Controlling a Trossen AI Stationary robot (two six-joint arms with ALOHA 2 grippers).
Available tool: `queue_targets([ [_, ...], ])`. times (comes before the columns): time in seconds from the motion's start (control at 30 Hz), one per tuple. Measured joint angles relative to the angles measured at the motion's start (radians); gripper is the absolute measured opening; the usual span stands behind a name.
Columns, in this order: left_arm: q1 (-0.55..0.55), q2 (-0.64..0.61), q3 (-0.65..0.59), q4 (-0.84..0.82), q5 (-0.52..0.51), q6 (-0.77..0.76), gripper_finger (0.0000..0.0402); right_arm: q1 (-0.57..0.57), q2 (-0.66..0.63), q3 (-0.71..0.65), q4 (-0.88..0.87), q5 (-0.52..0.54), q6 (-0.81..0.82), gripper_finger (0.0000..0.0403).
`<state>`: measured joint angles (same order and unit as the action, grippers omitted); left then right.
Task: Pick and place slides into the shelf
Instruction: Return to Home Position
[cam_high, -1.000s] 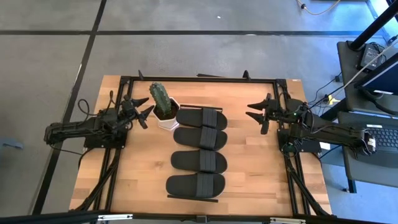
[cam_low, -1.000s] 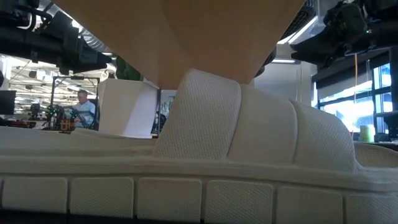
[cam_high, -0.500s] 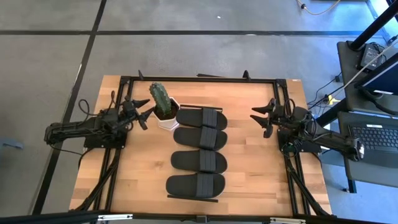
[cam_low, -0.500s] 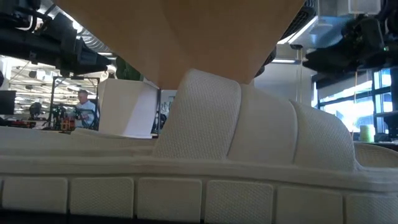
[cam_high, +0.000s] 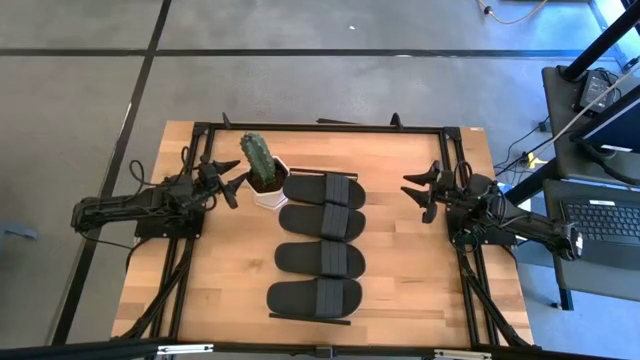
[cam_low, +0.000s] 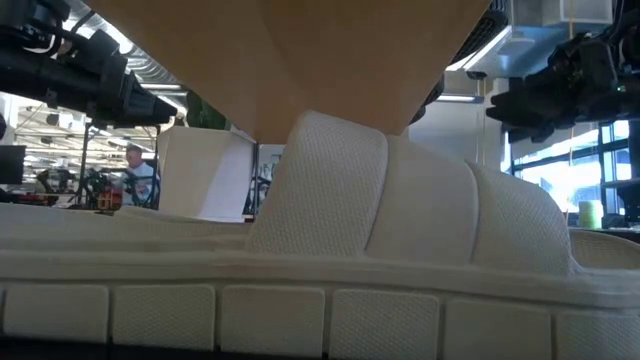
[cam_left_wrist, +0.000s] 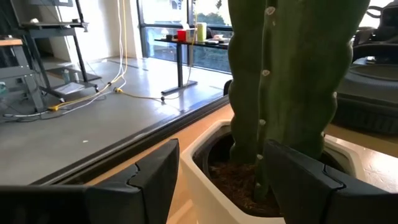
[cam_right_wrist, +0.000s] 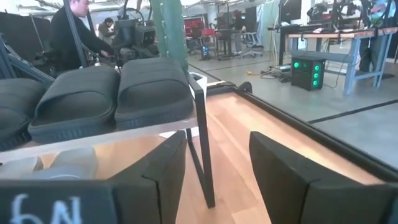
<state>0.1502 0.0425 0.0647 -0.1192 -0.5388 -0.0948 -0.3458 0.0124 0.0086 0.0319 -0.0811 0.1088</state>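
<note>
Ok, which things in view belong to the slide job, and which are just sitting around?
Job: four black slides in a row on the shelf; a grey-beige slide under it; left gripper and right gripper, both open, empty, at the sides of the table.
Lying about: cactus in a white pot, ahead of the left gripper; a person in the room behind.

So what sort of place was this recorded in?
Probably a robotics lab or workshop: bare concrete floor, workbenches loaded with gear in the background, and a person standing among the machines.

Bright even light; backlit glare in low view; soft shadows.
</note>
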Motion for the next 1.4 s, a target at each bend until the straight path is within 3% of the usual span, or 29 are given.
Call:
queue_targets([
  [1.4,0.0,0.0,0.0,0.0,0.002,-0.001,0.0225,0.0,0.0,0.002,-0.008,0.002,-0.036,0.0178],
])
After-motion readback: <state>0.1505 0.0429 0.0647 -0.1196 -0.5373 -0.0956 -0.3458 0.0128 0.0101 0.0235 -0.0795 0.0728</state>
